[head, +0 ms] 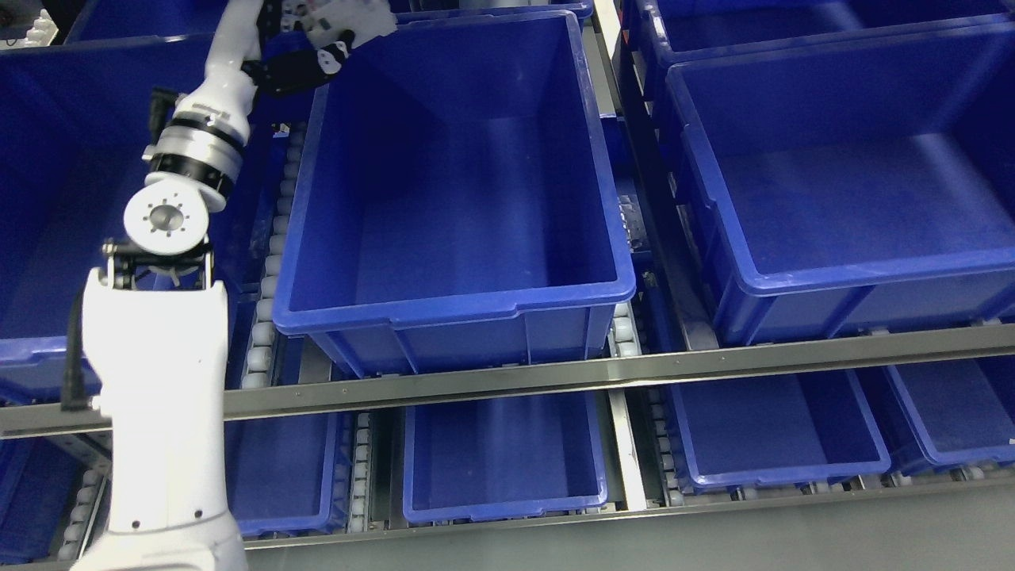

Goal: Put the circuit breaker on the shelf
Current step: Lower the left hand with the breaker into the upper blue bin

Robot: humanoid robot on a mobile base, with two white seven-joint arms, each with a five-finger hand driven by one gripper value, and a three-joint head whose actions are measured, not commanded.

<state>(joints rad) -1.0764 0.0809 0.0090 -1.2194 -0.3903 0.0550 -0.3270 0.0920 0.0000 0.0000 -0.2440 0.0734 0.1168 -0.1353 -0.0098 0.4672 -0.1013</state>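
Note:
My left arm rises from the lower left to the top of the head view. Its hand (321, 47) is shut on a white circuit breaker (349, 20), held at the top edge above the far left corner of the middle blue bin (452, 309) on the upper shelf level. The bin's inside shows nothing in it. The breaker is partly cut off by the picture's top edge. My right arm is out of view.
More blue bins stand on the shelf: one at the left (47, 349), one at the right (840, 277), several on the lower level (499, 507). Metal rails (555, 377) and white rollers (266, 317) run between the bins.

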